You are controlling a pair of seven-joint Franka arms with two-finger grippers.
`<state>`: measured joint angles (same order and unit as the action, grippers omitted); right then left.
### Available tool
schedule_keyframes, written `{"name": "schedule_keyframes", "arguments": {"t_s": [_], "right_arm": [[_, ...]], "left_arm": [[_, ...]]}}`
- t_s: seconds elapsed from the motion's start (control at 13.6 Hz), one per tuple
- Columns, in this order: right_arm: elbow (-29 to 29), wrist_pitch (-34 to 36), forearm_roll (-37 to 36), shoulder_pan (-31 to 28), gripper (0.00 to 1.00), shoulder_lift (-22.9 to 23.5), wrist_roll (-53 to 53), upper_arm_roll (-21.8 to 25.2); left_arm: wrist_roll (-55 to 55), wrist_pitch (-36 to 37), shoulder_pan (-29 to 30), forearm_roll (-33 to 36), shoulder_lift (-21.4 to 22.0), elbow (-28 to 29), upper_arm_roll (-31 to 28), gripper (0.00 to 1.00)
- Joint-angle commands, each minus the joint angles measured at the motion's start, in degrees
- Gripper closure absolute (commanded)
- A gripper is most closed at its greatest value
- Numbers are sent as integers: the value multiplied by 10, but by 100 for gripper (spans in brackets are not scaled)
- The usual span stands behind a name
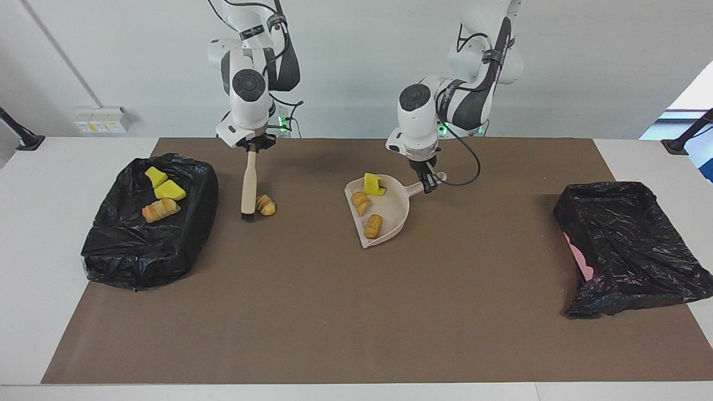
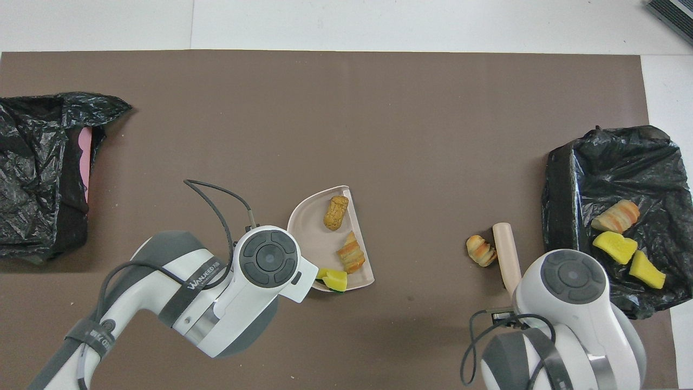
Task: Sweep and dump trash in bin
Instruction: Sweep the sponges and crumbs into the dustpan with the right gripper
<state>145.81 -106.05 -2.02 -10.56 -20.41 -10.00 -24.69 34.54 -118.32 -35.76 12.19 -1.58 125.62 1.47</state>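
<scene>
Beside the brush (image 1: 249, 184), at its 3 o'clock in the facing view, lies one loose, light bread chunk (image 1: 265, 204). The right gripper (image 1: 254, 146) clamps the brush's handle top; the left gripper (image 1: 428, 184) pinches the dustpan (image 1: 392, 214) handle, three soft chunks inside.
</scene>
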Motion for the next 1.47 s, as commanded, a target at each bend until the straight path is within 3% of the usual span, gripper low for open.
{"name": "schedule_keyframes", "arguments": {"t_s": [0.0, 0.29, 0.59, 0.96, 1.25, 1.4], "right_arm": [[20, -32, 27, -1, 100, -5, 31, -9], [-14, -104, 172, 47, 100, 61, 74, -11], [-45, -205, 223, 132, 100, 136, 16, -11], [-97, -236, 417, 210, 100, 161, 17, -11], [-105, -219, 419, 207, 100, 133, 4, -5], [-104, -202, 354, 204, 100, 114, -21, -4]], "left_arm": [[1, -16, -3, 12, 14, 18, -4, 100], [0, -16, -3, 12, 13, 18, -4, 100], [0, -17, -3, 11, 13, 18, -4, 100], [0, -18, -1, 11, 13, 18, -4, 100], [1, -19, 0, 11, 13, 18, -4, 100], [3, -22, 6, 11, 11, 15, -4, 100]]}}
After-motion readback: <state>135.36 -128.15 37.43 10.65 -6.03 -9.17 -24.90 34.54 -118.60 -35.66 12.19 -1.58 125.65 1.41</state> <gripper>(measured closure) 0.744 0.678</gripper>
